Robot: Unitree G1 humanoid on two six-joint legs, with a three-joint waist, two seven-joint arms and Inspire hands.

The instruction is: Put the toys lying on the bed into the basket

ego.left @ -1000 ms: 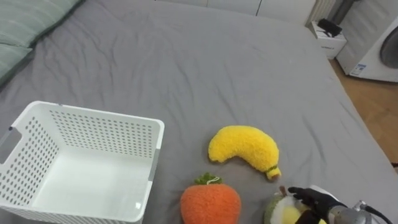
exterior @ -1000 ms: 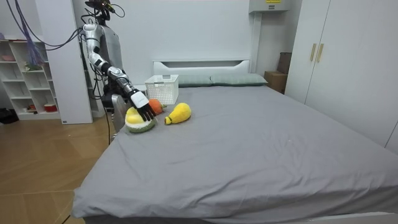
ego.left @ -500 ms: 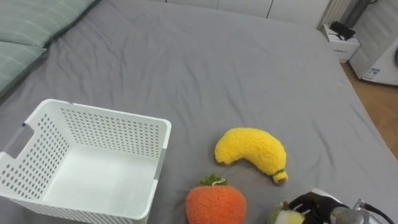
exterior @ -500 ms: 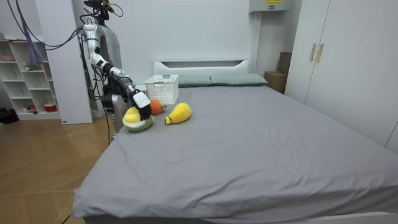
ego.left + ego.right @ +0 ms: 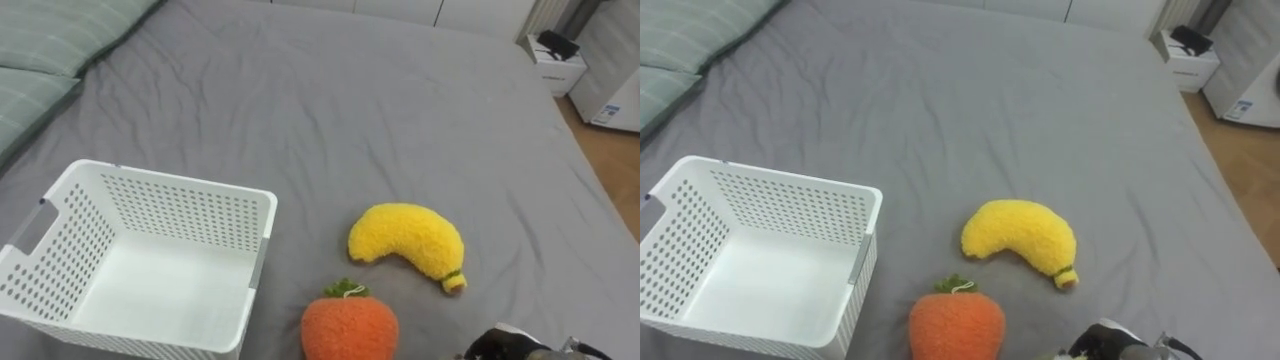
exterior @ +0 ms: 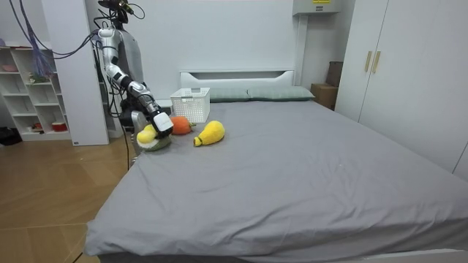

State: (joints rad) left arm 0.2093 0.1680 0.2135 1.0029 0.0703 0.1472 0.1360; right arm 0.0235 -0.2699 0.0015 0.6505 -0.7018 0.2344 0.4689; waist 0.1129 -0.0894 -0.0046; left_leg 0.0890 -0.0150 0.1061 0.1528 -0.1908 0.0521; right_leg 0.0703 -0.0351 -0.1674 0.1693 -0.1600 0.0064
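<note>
My right hand rests on the yellow and green soft toy at the edge of the bed where I stand. I cannot tell if my fingers hold it. The plush banana and the orange plush fruit lie near each other, just beside the white basket.
</note>
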